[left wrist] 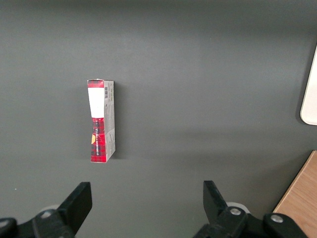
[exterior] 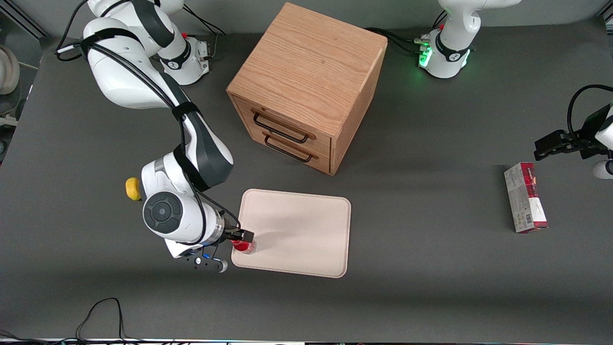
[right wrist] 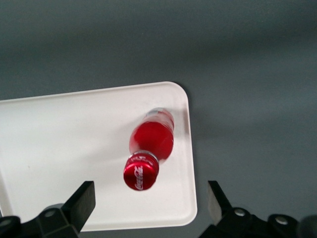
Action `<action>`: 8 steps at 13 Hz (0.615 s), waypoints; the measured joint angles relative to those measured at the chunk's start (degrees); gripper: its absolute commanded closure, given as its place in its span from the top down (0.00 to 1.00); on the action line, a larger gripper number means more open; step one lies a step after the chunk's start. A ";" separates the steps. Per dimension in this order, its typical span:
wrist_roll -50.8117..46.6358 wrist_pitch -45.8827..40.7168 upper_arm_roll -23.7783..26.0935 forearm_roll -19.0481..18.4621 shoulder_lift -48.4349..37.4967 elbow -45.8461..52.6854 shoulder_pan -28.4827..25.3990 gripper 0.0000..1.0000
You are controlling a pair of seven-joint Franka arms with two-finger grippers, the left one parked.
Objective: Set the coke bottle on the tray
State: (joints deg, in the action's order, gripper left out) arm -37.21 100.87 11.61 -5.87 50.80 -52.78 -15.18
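Bottle: the small red plastic coke bottle [right wrist: 151,144] with its red cap and white lettering stands on the tray, close to the corner nearest the working arm, apparently upright.

Tray: the large flat cream-white rectangular tray [exterior: 306,225] with rounded corners and a low rim lies in front of the oak two-drawer cabinet [exterior: 306,86].

Gripper: the right arm's black two-finger gripper [right wrist: 151,198] hangs above the bottle with its fingers [right wrist: 81,201] spread wide on either side, touching nothing.

Progress: by the look of it the bottle is already set down and let go, so the placing seems all but done.

Handling: probably light, stiff and smooth, with a narrow clear base that could tip at a nudge; the surest hold would be across the body just below the cap.

Elsewhere: a yellow lemon-like lump [exterior: 133,189] lies beside the working arm, and a red-and-white carton box [exterior: 525,197] rests toward the parked arm's end of the dark grey table [exterior: 431,268].
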 measured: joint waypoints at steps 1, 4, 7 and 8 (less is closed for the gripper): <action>0.91 -1.54 -0.04 -0.08 -0.96 -0.46 0.11 1.00; 8.74 -3.24 -0.20 -0.09 -11.06 -11.38 3.42 1.00; 19.63 -1.58 -4.70 3.06 -29.13 -31.12 7.50 1.00; 23.93 -1.16 -8.08 4.85 -35.01 -36.94 7.40 1.00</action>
State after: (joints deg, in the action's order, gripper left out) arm -13.27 99.71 3.53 -1.03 15.79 -89.72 -7.78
